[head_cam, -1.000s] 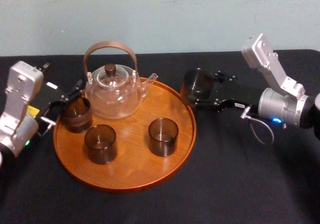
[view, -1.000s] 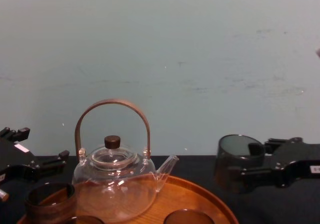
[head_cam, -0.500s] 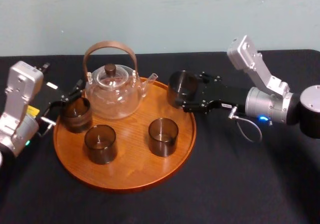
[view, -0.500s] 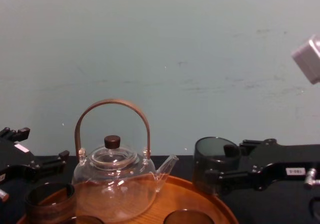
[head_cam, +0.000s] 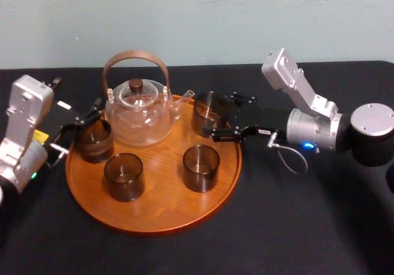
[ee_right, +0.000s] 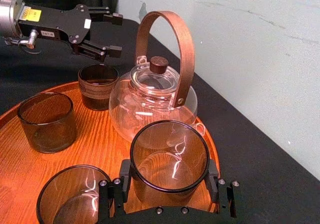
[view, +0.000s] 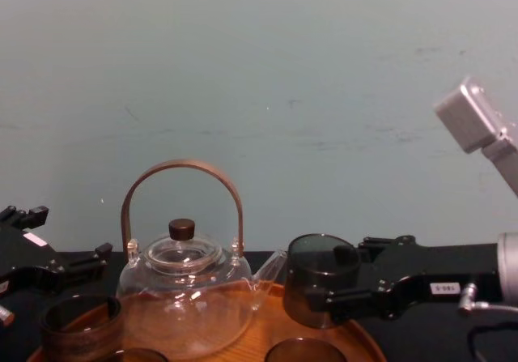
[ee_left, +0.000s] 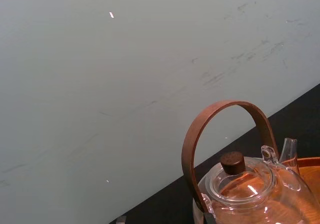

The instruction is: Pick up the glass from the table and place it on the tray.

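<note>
Teapot (ee_left: 245, 189) base cut off by the left wrist view's edge, tray (view: 271, 320) front and front glass (view: 303, 351) lost below the chest view's edge

In the head view, bare wood is offered along the lower edge of the tray (head_cam: 161, 208) and between the lower-left glass (head_cam: 123, 176) and the centre glass (head_cam: 201, 168). The upper middle is blocked by the teapot (head_cam: 138, 114) and its tall handle. The gap just right of its spout is taken up by the held glass (head_cam: 207, 110), clamped in the right gripper (head_cam: 215, 116). The tray's left edge is crowded by the left gripper (head_cam: 86, 120), fingers spread, beside the left glass (head_cam: 93, 141). Open passage is seen over the table (head_cam: 295, 226) at lower right.
</note>
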`<state>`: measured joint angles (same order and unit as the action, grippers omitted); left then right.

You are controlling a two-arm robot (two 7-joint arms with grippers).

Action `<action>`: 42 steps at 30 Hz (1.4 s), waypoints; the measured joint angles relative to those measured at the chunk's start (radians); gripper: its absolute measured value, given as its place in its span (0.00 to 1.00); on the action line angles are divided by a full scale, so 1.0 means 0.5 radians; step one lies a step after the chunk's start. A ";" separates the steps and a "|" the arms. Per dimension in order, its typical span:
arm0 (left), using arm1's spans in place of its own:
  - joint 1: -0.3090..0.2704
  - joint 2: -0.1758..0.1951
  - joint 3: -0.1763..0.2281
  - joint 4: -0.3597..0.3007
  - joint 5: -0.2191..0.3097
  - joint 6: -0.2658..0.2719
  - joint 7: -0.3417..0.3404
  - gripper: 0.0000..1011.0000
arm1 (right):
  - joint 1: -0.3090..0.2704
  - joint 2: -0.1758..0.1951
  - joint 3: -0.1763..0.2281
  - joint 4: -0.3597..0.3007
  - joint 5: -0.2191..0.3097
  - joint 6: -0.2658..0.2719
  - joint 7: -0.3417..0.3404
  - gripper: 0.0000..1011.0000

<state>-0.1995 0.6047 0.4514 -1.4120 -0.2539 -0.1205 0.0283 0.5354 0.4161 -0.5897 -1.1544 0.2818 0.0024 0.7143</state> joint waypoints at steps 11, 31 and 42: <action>0.000 0.000 0.000 0.000 0.000 0.000 0.000 0.99 | 0.059 -0.082 -0.039 0.159 -0.020 -0.032 -0.026 0.89; 0.000 0.000 0.000 0.000 0.000 0.000 0.000 0.99 | 0.097 -0.149 -0.047 0.332 -0.089 -0.048 -0.070 0.89; 0.000 0.000 0.000 0.000 0.000 0.000 0.000 0.99 | 0.091 -0.162 -0.042 0.353 -0.133 -0.044 -0.106 0.89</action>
<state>-0.1995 0.6047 0.4514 -1.4119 -0.2539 -0.1205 0.0283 0.5812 0.3351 -0.6108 -0.9776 0.2155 -0.0195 0.6613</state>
